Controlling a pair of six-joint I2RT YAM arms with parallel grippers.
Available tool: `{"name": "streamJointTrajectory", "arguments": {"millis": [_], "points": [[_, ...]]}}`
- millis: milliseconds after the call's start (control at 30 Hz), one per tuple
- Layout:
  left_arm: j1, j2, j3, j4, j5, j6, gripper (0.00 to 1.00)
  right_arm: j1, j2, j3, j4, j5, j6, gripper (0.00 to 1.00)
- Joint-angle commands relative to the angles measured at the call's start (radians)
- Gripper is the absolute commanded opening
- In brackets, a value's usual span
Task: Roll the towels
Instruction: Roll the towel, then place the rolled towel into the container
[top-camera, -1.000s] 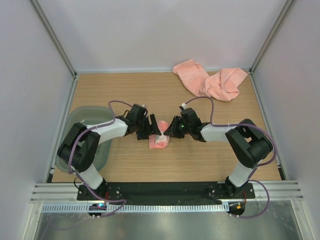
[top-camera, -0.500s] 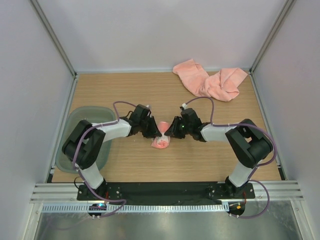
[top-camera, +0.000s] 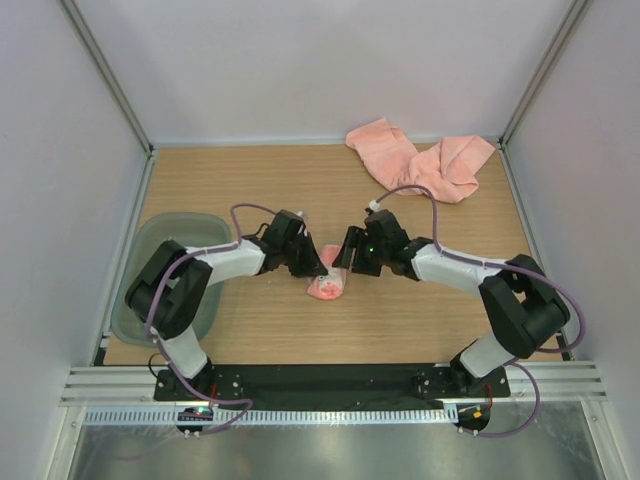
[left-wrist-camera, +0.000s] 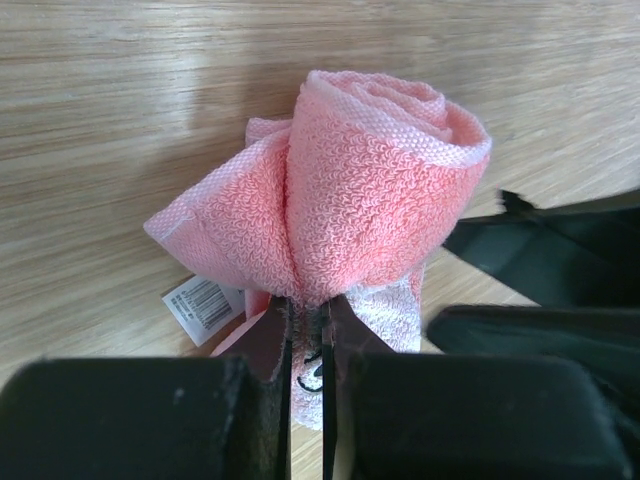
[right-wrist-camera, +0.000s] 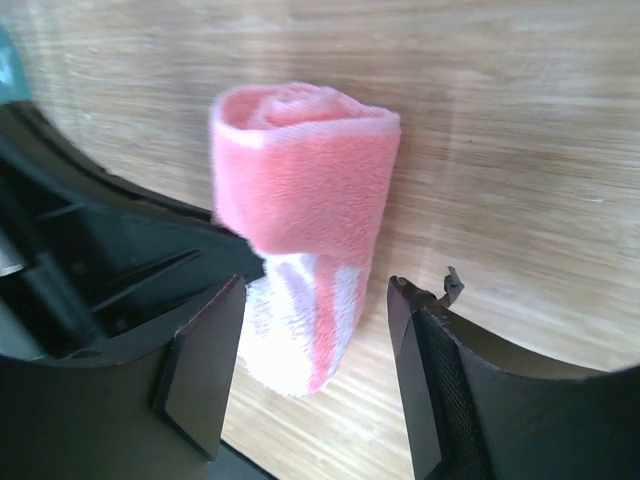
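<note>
In the top view, the rolled towel (top-camera: 325, 287) lay on the wooden desk (top-camera: 400, 320), near its middle and a little toward the near edge. The left hand (top-camera: 318, 268) reached it from the left and the right hand (top-camera: 347, 262) from the right, and the two met over the roll. From above it could not be told how either hand was set. The loose towels (top-camera: 420, 165) lay in a crumpled heap at the far right corner, well apart from the roll. A grey-green tray (top-camera: 175, 222) sat at the left edge of the desk, partly under the left arm.

In the left wrist view, the left hand's fingers (left-wrist-camera: 268, 340) were drawn almost together, clamped on a pinch of cloth at the near end of the roll. The roll stretched away from them, its spiral end on the far side. A white barcode label (left-wrist-camera: 200, 305) stuck out low on the left. Dark parts of the right hand showed just beside the roll on the right.

In the right wrist view, the right hand's fingers (right-wrist-camera: 200, 360) stood apart, one on either side of the roll's pale striped end. Bare desk showed between the cloth and the finger on the right. Whether the finger on the left touched the cloth could not be told. The black body of the left hand pressed against the roll from the left.
</note>
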Motion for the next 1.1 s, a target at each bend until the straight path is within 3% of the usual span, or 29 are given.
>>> {"name": "streamJointTrajectory", "arguments": {"millis": [0,300,633,933,1067], "points": [[-0.003,-0.039,-0.011,-0.065,-0.007,0.009,0.00,-0.002,-0.113,0.077,-0.136,0.087,-0.052,0.66],[0.046,-0.216,0.008,-0.180,-0.059,-0.008,0.00,-0.043,-0.312,0.117,-0.274,0.193,-0.057,0.71],[0.169,-0.427,0.075,-0.332,-0.084,0.004,0.00,-0.057,-0.331,0.094,-0.280,0.177,-0.044,0.71],[0.319,-0.625,0.244,-0.721,-0.260,0.112,0.00,-0.058,-0.306,0.114,-0.286,0.127,-0.055,0.71],[0.461,-0.699,0.314,-0.901,-0.375,0.184,0.00,-0.057,-0.300,0.117,-0.282,0.106,-0.052,0.71]]}}
